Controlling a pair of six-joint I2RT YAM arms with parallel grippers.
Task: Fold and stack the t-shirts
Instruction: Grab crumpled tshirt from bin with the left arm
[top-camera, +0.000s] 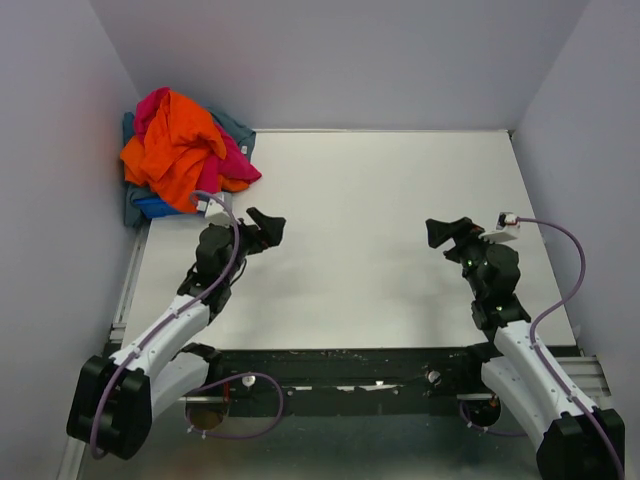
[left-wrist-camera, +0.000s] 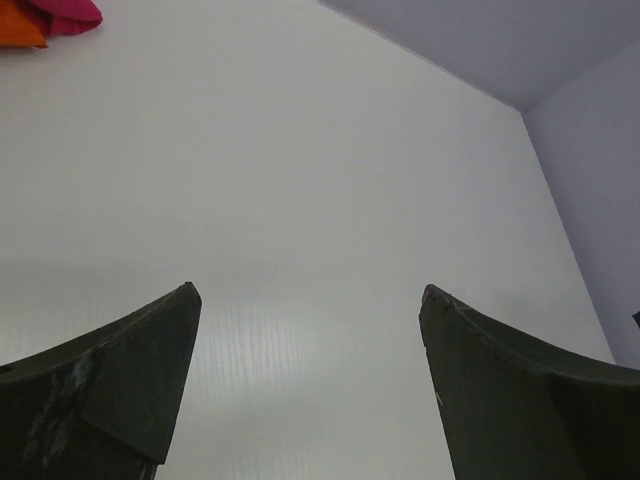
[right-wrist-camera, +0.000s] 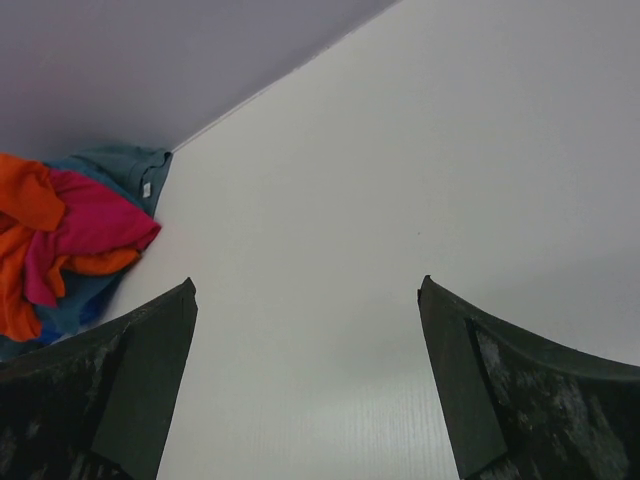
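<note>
All the t-shirts (top-camera: 185, 160) are bunched in one crumpled heap at the far left corner of the worktop (top-camera: 380, 200), pushed up against the left wall (top-camera: 60, 150). The orange shirt (top-camera: 178, 148) is on top with the pink shirt (top-camera: 228, 160) tangled through it. The grey-blue shirt (top-camera: 238, 128) lies underneath at the back, and a strip of the royal blue shirt (top-camera: 155, 207) pokes out at the near side. Nothing is folded and nothing is stacked. My read: it's a dumped supply pile, kept in the corner so the middle of the worktop serves as folding space. The left pincer (top-camera: 265, 228) is wide with nothing between the jaws, well above the worktop toward the left edge. It is near the heap but apart from it, tips aimed toward the middle. Its wrist view shows bare worktop between the fingers, with a scrap of pink and orange up in the corner. The right pincer (top-camera: 448, 232) is also wide and empty, toward the right edge and well apart from the shirts, tips angled in leftward. The arms mirror each other: bases at the near edge, elbows tucked, forearms reaching over the near half, wrists nearly level. It reads as a ready stance, with the task at its very start. The left arm is the closer one for a first pull, probably on the orange shirt on top.
</note>
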